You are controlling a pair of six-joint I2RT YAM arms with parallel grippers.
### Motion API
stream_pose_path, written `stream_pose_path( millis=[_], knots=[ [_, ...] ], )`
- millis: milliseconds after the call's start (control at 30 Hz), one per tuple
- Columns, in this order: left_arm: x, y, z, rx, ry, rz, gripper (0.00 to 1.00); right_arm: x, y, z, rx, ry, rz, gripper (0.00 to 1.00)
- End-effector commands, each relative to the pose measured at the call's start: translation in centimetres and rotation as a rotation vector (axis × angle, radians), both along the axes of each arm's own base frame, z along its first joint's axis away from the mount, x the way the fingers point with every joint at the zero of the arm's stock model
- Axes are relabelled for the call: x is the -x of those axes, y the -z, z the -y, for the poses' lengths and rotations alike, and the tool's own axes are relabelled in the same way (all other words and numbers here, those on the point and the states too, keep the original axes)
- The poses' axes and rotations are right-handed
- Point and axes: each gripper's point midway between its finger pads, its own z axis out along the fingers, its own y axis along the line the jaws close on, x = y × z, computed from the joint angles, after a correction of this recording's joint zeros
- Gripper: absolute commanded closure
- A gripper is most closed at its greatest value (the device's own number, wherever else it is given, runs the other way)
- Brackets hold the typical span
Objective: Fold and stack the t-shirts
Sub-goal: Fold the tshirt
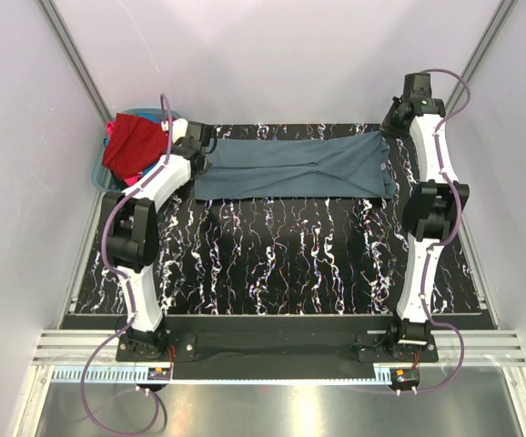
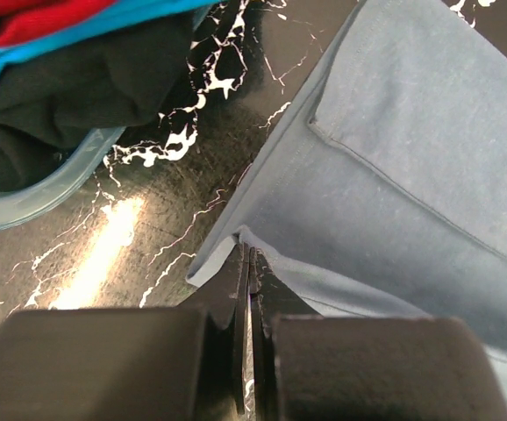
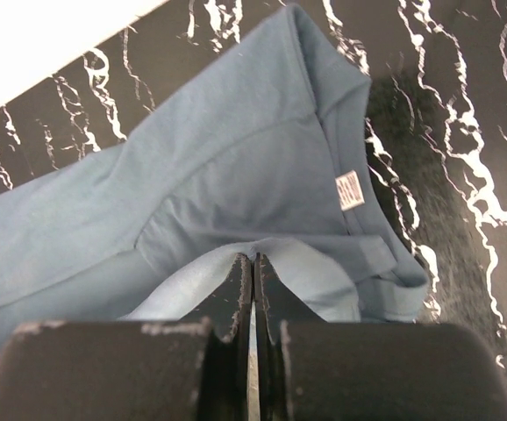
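Both left fingers (image 2: 225, 296) and right fingers (image 3: 232, 294) tight on grey-blue t-shirt (image 1: 290, 168), pinched edges hidden.

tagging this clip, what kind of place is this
Probably a lab robot cell, not a home: white walls box in a marbled black table holding a grey-blue t-shirt, fronted by an aluminium rail.

walls (image 1: 263, 55): pale lilac-white | table (image 1: 281, 264): black, white marbling | rail (image 1: 63, 349): aluminium, front edge
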Motion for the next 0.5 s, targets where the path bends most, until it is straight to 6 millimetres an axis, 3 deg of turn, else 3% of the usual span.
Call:
stream_pose_path(
  millis=[0, 167, 467],
  knots=[
    [-1.56, -2.00, -0.10, -0.034, -0.009, 0.070, 1.00, -0.80, -1.49, -0.97, 0.022, -0.047, 0.043, 1.00],
    [-1.57, -2.01, -0.38, -0.051, -0.013, 0.070, 1.00, -1.01, -0.87, -0.66, 0.046, -0.048, 0.034, 1.00],
    [-1.81, -2.00, -0.48, -0.065, -0.010, 0.070, 1.00, -1.32, -1.59, -0.45, 0.057, -0.042, 0.055, 1.00]
  ],
)
